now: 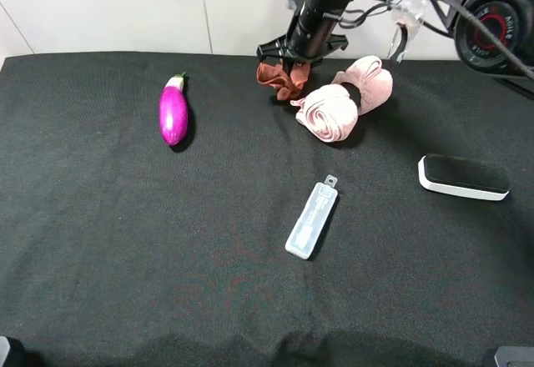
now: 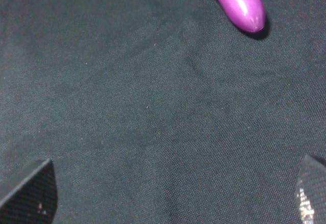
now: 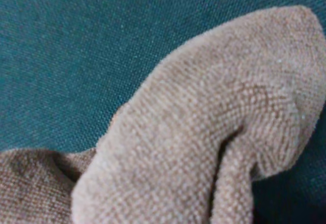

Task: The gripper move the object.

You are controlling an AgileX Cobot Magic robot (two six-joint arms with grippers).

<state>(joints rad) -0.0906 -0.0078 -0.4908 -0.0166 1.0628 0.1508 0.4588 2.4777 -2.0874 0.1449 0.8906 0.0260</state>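
**Exterior high view.** A black fabric-covered table (image 1: 125, 258) carries five items. The right gripper (image 1: 294, 65), on an arm reaching in from the far right corner, sits directly on top of a crumpled rust-brown knit cloth (image 1: 279, 77) at the far edge of the table, just right of the middle. The cloth bunches up against the gripper's underside and hides the fingertips, so it cannot be told whether the jaws are clamped on it. Just beside the cloth, on its right, lies a pale pink rolled fabric bundle with a dark band round its waist (image 1: 342, 100). A glossy purple toy eggplant with a green-white stem (image 1: 173, 113) lies well apart to the left. A clear, flat plastic case with a small hanging tab (image 1: 311, 219) lies nearer the camera, in the middle. A black-topped, white-based oblong block (image 1: 463, 177) lies near the right edge.

**Left wrist view.** The left gripper (image 2: 170, 193) hangs over bare black fabric. Its two dark fingertips (image 2: 30, 193) show at opposite corners, set wide apart with nothing between them. The rounded end of the eggplant shows at the far side of the frame, well clear of the fingers.

**Right wrist view.** The knit cloth fills most of the frame at very close range, folded and ribbed, with table fabric behind it. No finger is visible.
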